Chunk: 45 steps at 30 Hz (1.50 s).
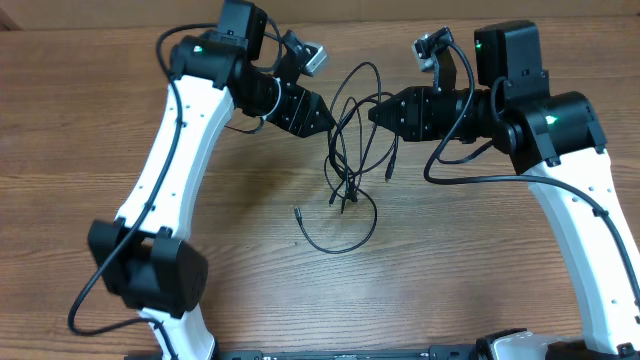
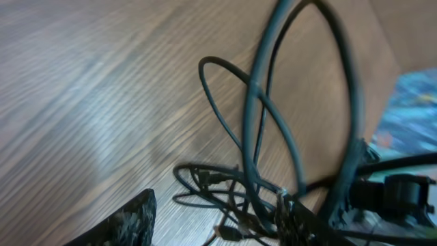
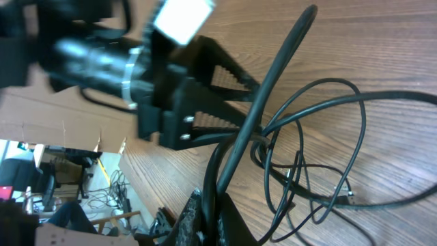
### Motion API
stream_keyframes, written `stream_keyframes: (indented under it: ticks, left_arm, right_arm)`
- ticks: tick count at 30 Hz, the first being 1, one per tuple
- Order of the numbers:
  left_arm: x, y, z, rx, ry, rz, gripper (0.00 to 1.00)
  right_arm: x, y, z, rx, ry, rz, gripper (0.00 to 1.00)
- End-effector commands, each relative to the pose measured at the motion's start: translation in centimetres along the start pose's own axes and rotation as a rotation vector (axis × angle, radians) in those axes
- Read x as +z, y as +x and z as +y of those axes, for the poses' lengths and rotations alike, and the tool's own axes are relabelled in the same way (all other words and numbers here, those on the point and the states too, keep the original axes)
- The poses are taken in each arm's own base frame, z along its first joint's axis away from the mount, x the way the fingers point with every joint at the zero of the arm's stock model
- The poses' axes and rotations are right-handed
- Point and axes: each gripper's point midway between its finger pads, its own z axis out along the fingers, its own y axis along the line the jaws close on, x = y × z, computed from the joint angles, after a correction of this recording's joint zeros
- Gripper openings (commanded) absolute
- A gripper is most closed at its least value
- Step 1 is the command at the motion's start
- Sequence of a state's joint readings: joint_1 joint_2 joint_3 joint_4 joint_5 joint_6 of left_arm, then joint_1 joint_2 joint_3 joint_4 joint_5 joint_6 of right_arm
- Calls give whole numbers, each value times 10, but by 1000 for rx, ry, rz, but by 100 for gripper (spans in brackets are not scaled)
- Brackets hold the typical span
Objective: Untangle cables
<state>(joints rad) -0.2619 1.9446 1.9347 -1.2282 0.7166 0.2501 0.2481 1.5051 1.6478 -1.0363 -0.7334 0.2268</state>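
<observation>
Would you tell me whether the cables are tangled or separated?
Tangled: the cables cross one another in several overlapping loops, forming a single cluster rather than lying apart.

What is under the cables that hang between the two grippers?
One cable loop lies on the wooden table there. Whatever the crossing cords cover is hidden.

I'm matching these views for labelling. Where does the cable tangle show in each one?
Overhead: cable tangle, upper centre.
Left wrist: cable tangle, centre to lower right, loops looming close.
Right wrist: cable tangle, centre right, over the wood.
Shared landmark: the wood-grain table under it in all three.
</observation>
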Motion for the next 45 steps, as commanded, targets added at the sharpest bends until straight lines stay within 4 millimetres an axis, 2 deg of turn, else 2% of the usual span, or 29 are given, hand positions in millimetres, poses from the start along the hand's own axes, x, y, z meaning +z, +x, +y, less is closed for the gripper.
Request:
stream_keyframes:
  ticks: [1, 4, 7, 9, 12, 14, 16, 18, 20, 22, 23, 24, 26, 29, 30, 32, 34, 35, 36, 38, 40, 42, 44, 45]
  left_arm:
    - [11, -9, -28, 146, 204, -41, 57]
    - [20, -12, -37, 187, 286, -60, 56]
    - [32, -11, -33, 179, 295, -42, 45]
    - [46, -8, -28, 163, 305, -18, 36]
    - [72, -6, -18, 82, 318, 18, 33]
    - [95, -9, -11, -4, 322, 33, 4]
    - [108, -17, 0, -101, 289, 24, 4]
    - [112, -22, 20, -241, 176, 20, 4]
    - [92, -25, 49, -333, -16, -7, 4]
    - [68, -26, 59, -359, -109, -34, 4]
    - [50, -27, 62, -370, -161, -56, 4]
    - [37, -28, 64, -373, -198, -74, 4]
    - [-13, -37, 53, -344, -276, -165, 4]
    - [-46, -43, 29, -301, -293, -234, 4]
    - [-51, -44, 24, -294, -292, -242, 4]
    - [-61, -41, 12, -279, -293, -250, 4]
    - [-65, -34, 10, -279, -307, -231, 5]
    - [-64, -28, 11, -278, -313, -207, 4]
    - [-64, -23, 11, -270, -320, -186, 4]
    - [-66, -16, 17, -274, -355, -164, 4]
    - [-68, -16, 20, -280, -361, -169, 4]
    - [-71, -18, 20, -284, -344, -179, 4]
    - [-80, -24, 10, -286, -258, -212, 4]
    - [-85, -29, 3, -283, -201, -230, 4]
  right_arm:
    - [-13, -4, 15, -41, -33, -28, 4]
    - [-14, -4, 15, -41, -33, -29, 4]
    - [-14, -4, 15, -41, -33, -29, 4]
    - [-14, -5, 15, -41, -33, -29, 4]
    - [-14, -6, 15, -46, -35, -35, 4]
    - [-14, -6, 15, -46, -34, -34, 4]
    - [-13, -5, 11, -39, -13, -34, 4]
    - [-14, -4, 0, 4, 51, -35, 4]
    - [-20, -2, -39, 153, 266, -71, 4]
    - [-32, 1, -71, 285, 455, -121, 4]
    - [-44, 3, -94, 367, 594, -168, 4]
    - [-49, 4, -101, 387, 638, -185, 4]
    - [-66, 6, -129, 422, 815, -251, 6]
    - [-67, 6, -142, 420, 876, -257, 11]
    - [-66, 6, -145, 420, 888, -252, 12]
    - [-63, 6, -151, 420, 903, -241, 13]
    - [-57, 4, -157, 415, 913, -231, 23]
    - [-54, 4, -160, 417, 919, -224, 37]
    - [-52, 3, -162, 420, 920, -220, 61]
    - [-49, 3, -164, 422, 917, -215, 89]
    - [-45, 3, -161, 414, 889, -204, 96]
    - [-29, 0, -145, 329, 764, -142, 98]
    - [-5, -2, -109, 198, 529, -54, 99]
    - [5, -2, -84, 125, 380, -16, 99]
